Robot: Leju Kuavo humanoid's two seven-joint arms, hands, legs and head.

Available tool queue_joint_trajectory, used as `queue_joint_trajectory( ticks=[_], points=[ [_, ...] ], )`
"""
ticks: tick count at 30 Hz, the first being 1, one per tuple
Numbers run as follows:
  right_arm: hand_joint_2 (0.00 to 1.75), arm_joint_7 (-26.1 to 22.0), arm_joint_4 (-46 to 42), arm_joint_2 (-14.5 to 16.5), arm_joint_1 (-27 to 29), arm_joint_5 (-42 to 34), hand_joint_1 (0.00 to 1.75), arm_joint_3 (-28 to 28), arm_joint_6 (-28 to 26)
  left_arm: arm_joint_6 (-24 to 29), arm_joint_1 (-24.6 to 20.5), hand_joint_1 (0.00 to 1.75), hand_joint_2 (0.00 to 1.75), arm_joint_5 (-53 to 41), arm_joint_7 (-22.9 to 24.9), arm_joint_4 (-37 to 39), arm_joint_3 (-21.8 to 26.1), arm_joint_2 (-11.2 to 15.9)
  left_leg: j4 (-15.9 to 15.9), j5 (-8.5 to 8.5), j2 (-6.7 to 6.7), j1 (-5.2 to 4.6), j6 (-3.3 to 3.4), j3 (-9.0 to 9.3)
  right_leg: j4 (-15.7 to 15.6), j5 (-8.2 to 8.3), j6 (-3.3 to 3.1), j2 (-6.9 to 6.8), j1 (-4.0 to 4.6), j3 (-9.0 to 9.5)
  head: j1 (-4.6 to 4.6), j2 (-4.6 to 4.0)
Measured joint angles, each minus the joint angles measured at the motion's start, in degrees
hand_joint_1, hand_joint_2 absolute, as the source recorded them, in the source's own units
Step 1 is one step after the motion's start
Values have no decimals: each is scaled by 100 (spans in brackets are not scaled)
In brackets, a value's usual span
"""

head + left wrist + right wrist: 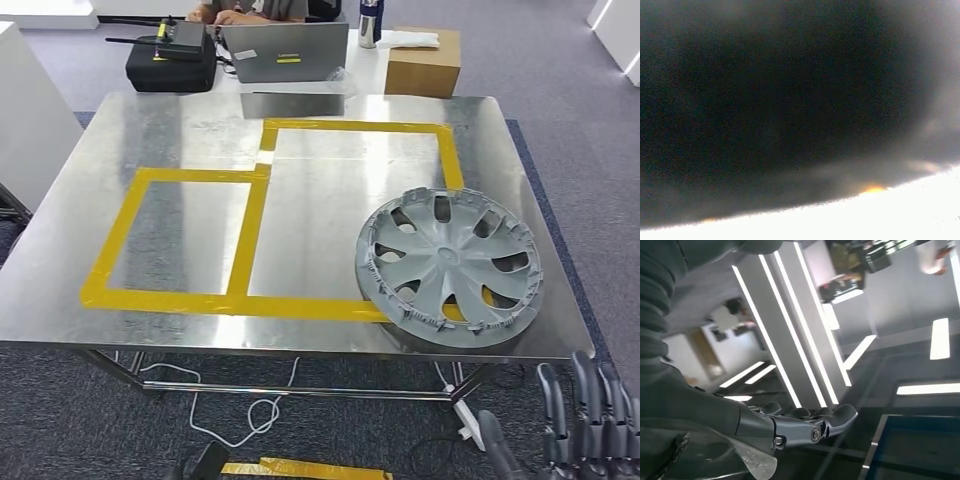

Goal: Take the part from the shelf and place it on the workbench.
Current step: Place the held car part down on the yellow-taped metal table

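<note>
The part is a grey wheel cover (450,265). It lies flat on the steel workbench (189,130) near the front right corner, across the corner of the larger yellow tape rectangle (355,126), with its rim at the front edge. My right hand (581,425) is below and to the right of the bench edge, apart from the cover, fingers up and spread, holding nothing. In the right wrist view the right hand (806,425) stretches out flat and empty. The left wrist view is a dark blur.
A smaller yellow tape rectangle (177,240) marks the bench's left half. Behind the bench stand a black case (170,62), a laptop (287,52), a cardboard box (423,62) and a bottle (370,22), with a person (249,10) seated there. Cables (249,412) lie on the floor underneath.
</note>
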Motion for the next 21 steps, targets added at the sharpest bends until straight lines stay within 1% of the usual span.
queue_joint_trajectory(
  ticks=[2,4,6,7,8,9,11,12,13,14,15,16,17,19,21],
  points=[
    [175,467,-19,158,-99,-335,0,-334,1,51,34,0,0,18,-45,0,59,-12,1,0,0,-2,1,1,0,0,0,0,-2,3,-1,-1],
    [175,917,86,268,-318,-921,0,-897,2,95,78,0,0,35,-85,1,122,-24,3,-2,0,-4,3,4,-1,1,2,-1,-5,3,-1,-1],
    [175,1120,378,344,-626,-1647,0,-1598,3,118,120,0,0,48,-113,2,187,-33,6,-3,-1,-5,5,7,-4,4,6,-2,-6,5,-1,-1],
    [175,1083,623,371,-833,-2019,0,-1976,3,121,137,0,0,50,-122,2,212,-36,6,-4,-1,-6,6,7,-6,6,9,-3,-6,6,0,-1],
    [175,906,997,391,-1115,-2459,0,-2424,4,123,150,0,0,51,-130,3,236,-41,6,-4,-1,-6,7,6,-9,8,12,-3,-6,10,-3,0],
    [175,559,1516,406,-1508,-2906,0,-2944,4,124,161,0,0,51,-134,3,265,-45,7,-5,0,-5,8,7,-14,12,16,0,-5,12,-2,0],
    [175,-610,2923,437,-2454,-3611,0,-4277,4,127,173,0,0,51,-137,6,328,-59,10,-3,-4,-6,13,14,-22,15,25,-5,-7,7,-4,-1],
    [175,-1200,3655,465,-2907,-3756,0,-5040,4,129,179,0,0,50,-137,7,358,-64,12,-3,-19,-9,20,18,-23,9,34,-24,-9,1,-2,-1],
    [175,-1622,4329,501,-3262,-3794,0,-5805,4,132,188,0,0,48,-137,8,386,-67,13,-3,-43,-11,28,21,-23,-1,39,-53,-12,0,-1,-1],
    [175,-1767,4878,537,-3533,-3771,0,-6465,4,136,204,0,0,46,-137,9,414,-69,12,0,-71,-13,35,20,-22,-11,45,-85,-13,13,-2,-1],
    [175,-1697,5363,568,-3744,-3760,0,-7025,4,140,226,0,0,43,-137,9,441,-69,13,3,-95,-13,39,17,-21,-18,45,-109,-12,29,2,-1],
    [175,-1501,5765,591,-3903,-3761,0,-7441,4,143,250,0,0,41,-137,9,464,-69,13,7,-106,-12,38,14,-19,-16,41,-118,-11,43,1,-1],
    [175,-1253,6107,607,-4035,-3734,0,-7738,4,146,269,0,0,37,-137,9,479,-69,12,12,-106,-12,37,12,-17,-13,37,-114,-11,52,-2,0],
    [175,-708,6726,641,-4229,-3549,0,-8134,4,154,277,0,0,25,-137,9,501,-70,11,12,-90,-7,32,12,-14,-9,30,-92,-6,44,-4,0],
    [175,-58,7386,666,-4404,-3270,0,-8397,4,163,266,0,0,11,-137,9,536,-71,8,10,-79,2,29,13,-14,-13,25,-80,1,40,-2,-1]
  ],
)
